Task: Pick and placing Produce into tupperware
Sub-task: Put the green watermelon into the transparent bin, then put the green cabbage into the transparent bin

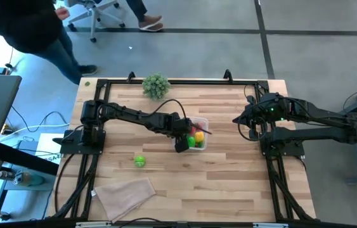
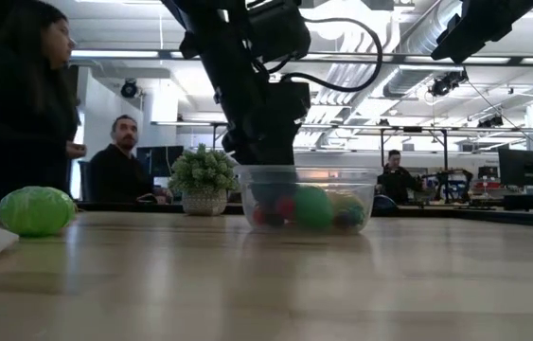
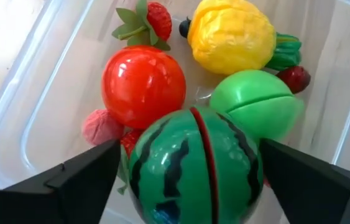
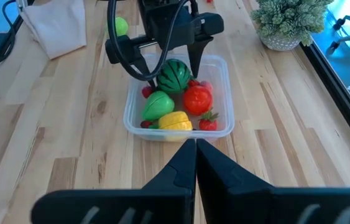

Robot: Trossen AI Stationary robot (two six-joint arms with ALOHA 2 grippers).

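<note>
The clear tupperware (image 1: 203,121) (image 4: 223,87) stands mid-table and holds a red ball (image 3: 142,84), a yellow piece (image 3: 229,36), a green piece (image 3: 258,102), a strawberry (image 3: 156,20) and small red berries. My left gripper (image 1: 188,138) (image 3: 190,168) reaches down into it, with a striped toy watermelon (image 3: 193,168) (image 4: 174,74) between its fingers. A light green ball (image 1: 139,161) (image 2: 37,210) lies alone on the wood nearer the left front. My right gripper (image 1: 238,120) (image 4: 194,149) is shut and hovers right of the container. My left gripper is open around the watermelon, a finger on either side (image 3: 138,174), coming from above and pointing down into the tupperware. The ball's seam runs between the fingers. It sits low among the other pieces in the container; whether it rests on them, I cannot tell.
A bushy potted plant (image 1: 156,85) (image 4: 286,22) stands at the far edge. A beige folded cloth (image 1: 125,193) lies near the left front corner. People sit and stand beyond the table (image 2: 119,156). Bare wood spreads across the near and right parts of the table (image 1: 241,183).
</note>
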